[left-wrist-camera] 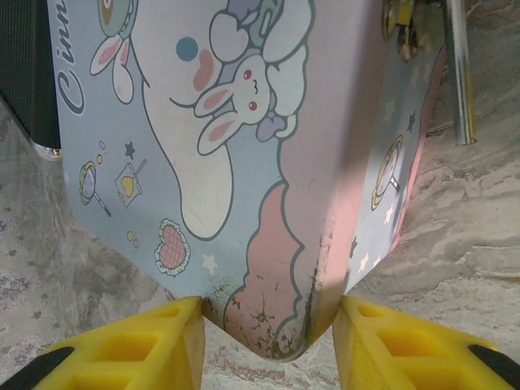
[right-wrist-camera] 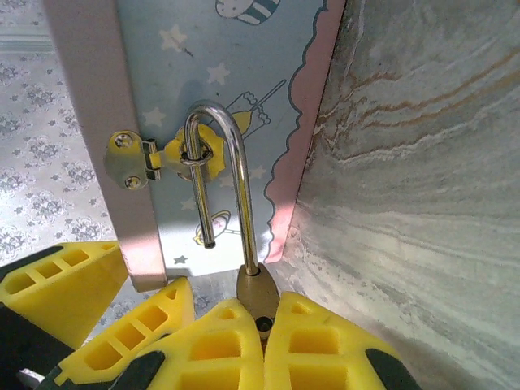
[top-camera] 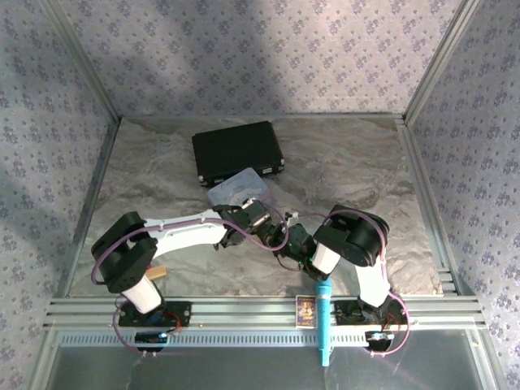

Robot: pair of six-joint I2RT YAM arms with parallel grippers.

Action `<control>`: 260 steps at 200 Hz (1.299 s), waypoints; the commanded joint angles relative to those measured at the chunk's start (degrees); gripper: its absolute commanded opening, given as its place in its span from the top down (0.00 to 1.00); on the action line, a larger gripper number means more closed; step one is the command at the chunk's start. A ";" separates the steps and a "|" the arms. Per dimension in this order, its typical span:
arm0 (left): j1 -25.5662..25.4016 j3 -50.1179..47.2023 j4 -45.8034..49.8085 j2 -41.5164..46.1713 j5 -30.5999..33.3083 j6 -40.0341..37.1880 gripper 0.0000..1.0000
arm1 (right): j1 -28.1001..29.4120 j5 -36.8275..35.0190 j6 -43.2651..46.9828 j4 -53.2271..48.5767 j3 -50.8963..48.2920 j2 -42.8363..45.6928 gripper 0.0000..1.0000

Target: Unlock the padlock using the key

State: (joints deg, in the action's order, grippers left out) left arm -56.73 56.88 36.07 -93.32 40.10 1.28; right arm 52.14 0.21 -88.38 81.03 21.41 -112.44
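Observation:
The brass padlock (right-wrist-camera: 258,296) has its body just beyond the tips of the yellow fingers of my right gripper (right-wrist-camera: 264,315), which is shut. Its silvery shackle (right-wrist-camera: 237,162) stands open: one leg hangs free while the loop still passes through the hasp ring (right-wrist-camera: 195,154) of the pastel cartoon tin (right-wrist-camera: 227,73). My left gripper (left-wrist-camera: 268,329) is shut on a worn corner of that tin (left-wrist-camera: 244,162), a finger (left-wrist-camera: 162,345) pressing on each side. From above, both grippers (top-camera: 258,218) (top-camera: 286,236) meet beside the tin (top-camera: 240,188). The key is hidden.
A black case (top-camera: 237,152) lies behind the tin. A small tan block (top-camera: 158,274) sits by the left arm's base. A blue pen (top-camera: 323,321) and a small card (top-camera: 305,309) rest on the front rail. Patterned walls enclose the marbled table (top-camera: 357,162).

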 commanded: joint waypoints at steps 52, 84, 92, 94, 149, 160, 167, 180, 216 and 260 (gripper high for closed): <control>0.57 -2.85 3.14 -0.90 -1.96 -0.19 0.58 | -2.61 -9.40 -4.72 -0.71 -0.63 -1.37 1.00; 0.65 -3.09 3.13 -0.99 -1.99 0.01 0.57 | -4.47 -9.26 -4.00 -0.83 -2.50 0.85 1.00; 0.66 -3.18 3.15 -0.99 -1.95 0.12 0.57 | -4.97 -8.77 -3.74 -1.04 -2.44 1.03 1.00; 0.66 -3.23 3.15 -0.99 -1.95 0.15 0.57 | -4.97 -8.74 -3.65 -1.12 -2.41 1.12 1.00; 0.66 -3.18 3.12 -0.47 -1.95 0.29 0.57 | -6.08 -7.86 -2.25 -2.34 -3.54 1.07 1.00; 0.57 -3.18 3.12 -0.42 -1.86 0.29 0.57 | -6.02 -8.14 -2.52 -2.19 -3.42 0.92 1.00; 0.57 -3.38 1.45 -0.34 -1.94 0.29 0.57 | -5.75 -7.88 -2.53 -2.28 -2.69 0.91 1.00; 0.57 -3.05 1.18 -0.37 -1.86 0.42 0.57 | -4.83 -7.26 -2.00 -3.84 -0.60 1.06 1.00; -0.28 2.28 4.68 4.90 -5.17 3.03 0.56 | -3.86 -8.42 -1.27 -5.83 -0.89 2.10 1.00; -0.85 9.26 3.13 8.01 -5.85 -1.75 0.10 | -3.88 -8.03 -1.69 -4.98 -2.53 0.93 1.00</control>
State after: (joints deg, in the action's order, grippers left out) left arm -57.21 62.41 39.83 -85.73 35.20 3.16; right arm 48.14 -6.26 -90.59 77.82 20.08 -110.91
